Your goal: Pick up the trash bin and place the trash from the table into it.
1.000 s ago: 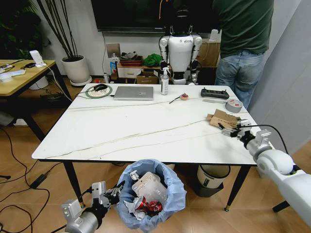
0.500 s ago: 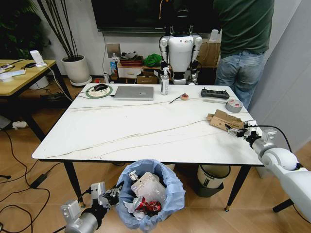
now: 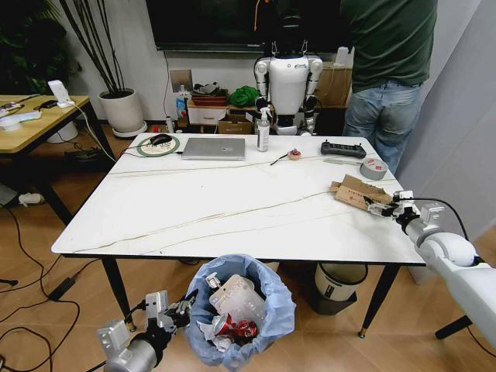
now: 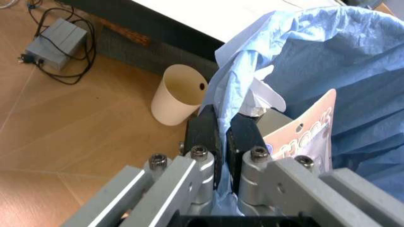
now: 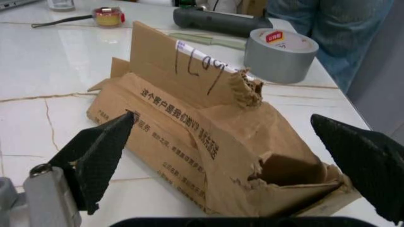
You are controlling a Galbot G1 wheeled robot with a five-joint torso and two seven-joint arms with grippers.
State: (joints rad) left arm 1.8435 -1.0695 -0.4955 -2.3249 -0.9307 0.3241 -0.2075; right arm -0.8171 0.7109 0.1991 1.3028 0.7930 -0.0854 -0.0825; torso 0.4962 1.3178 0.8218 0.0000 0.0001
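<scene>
- Bin (image 3: pixel 242 310) hangs below the table's (image 3: pixel 194 209) near edge, off the floor, at the robot's left front. Blue bag liner ruffled at the rim; inside are a clear packet, a red can and white wrappers.
- Left gripper (image 3: pixel 182 308) is low on the left of the bin, fingers (image 4: pixel 205 137) clamped together on the bag rim.
- Left wrist view: blue plastic pinched between the two black fingers, and a cream bin (image 4: pixel 179 94) stands on the floor beyond.
- Cardboard (image 3: pixel 355 191) lies on the table near its right edge, torn and crumpled, with printed text and pen marks.
- Right gripper (image 3: pixel 385 208) sits at the cardboard's near right end, jaws spread wide on either side of it, not touching.
- Tape roll (image 5: pixel 280 48) stands just behind the cardboard; laptop (image 3: pixel 213 148) at the far side.
</scene>
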